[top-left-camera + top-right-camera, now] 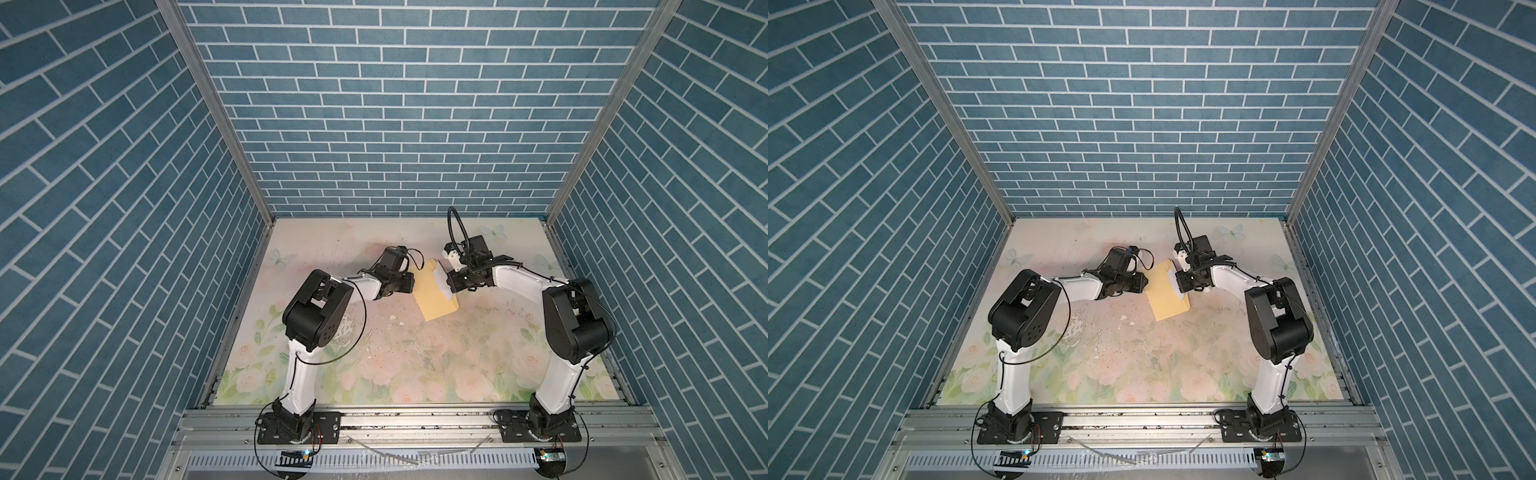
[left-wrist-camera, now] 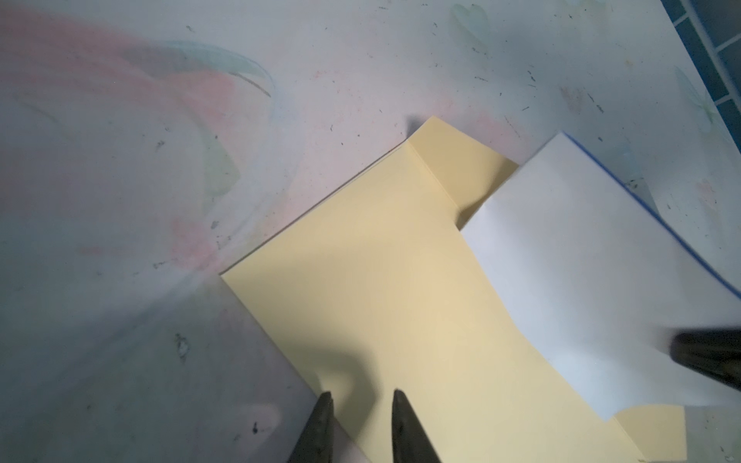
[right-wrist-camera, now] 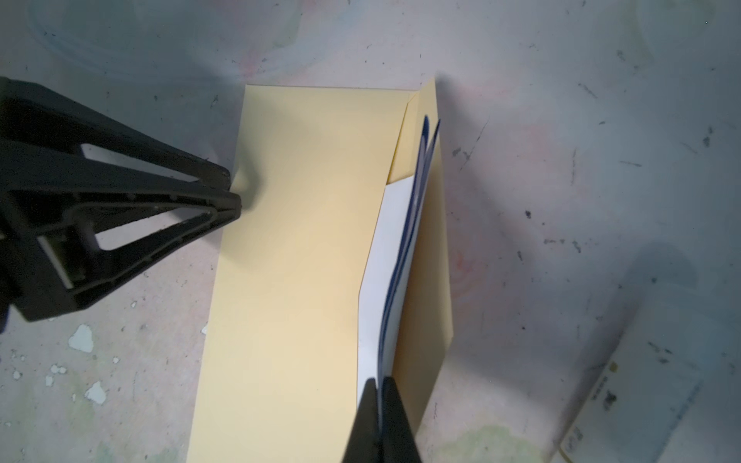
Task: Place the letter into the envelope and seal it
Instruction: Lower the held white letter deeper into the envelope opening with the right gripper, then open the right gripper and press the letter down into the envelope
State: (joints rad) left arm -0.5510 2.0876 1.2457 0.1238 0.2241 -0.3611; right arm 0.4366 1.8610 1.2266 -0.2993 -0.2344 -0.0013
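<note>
Yellow-tan paper marks the envelope [image 1: 432, 299], which lies flat on the flowered table [image 1: 415, 365] between the two arms in both top views. The folded white letter [image 3: 379, 256], edged in blue, stands on its edge at the envelope's open mouth. Its lower part appears tucked behind the front panel and its upper part is outside, with the flap lying open beyond it.

The right gripper [image 3: 379, 385] is clenched on the near end of the letter, both fingers pressed flat against the folded layers. The left gripper [image 2: 361, 401] has its jaws a narrow gap apart. Its tips sit at the envelope's opposite long edge, one over the paper and one at its border, and nothing shows between them. Whether they press the envelope down cannot be told from here.

The step in hand, as judged, is sliding the letter fully into the pocket. To do it well, the right arm should probably drive the sheet low and parallel to the table, towards the left gripper, so that the folded layers enter together rather than fanning apart. The left tips would best bear down on the envelope so that it does not skid. The far corner of the letter looks likely to catch at the corner of the mouth; a slight tilt may free it.
</note>
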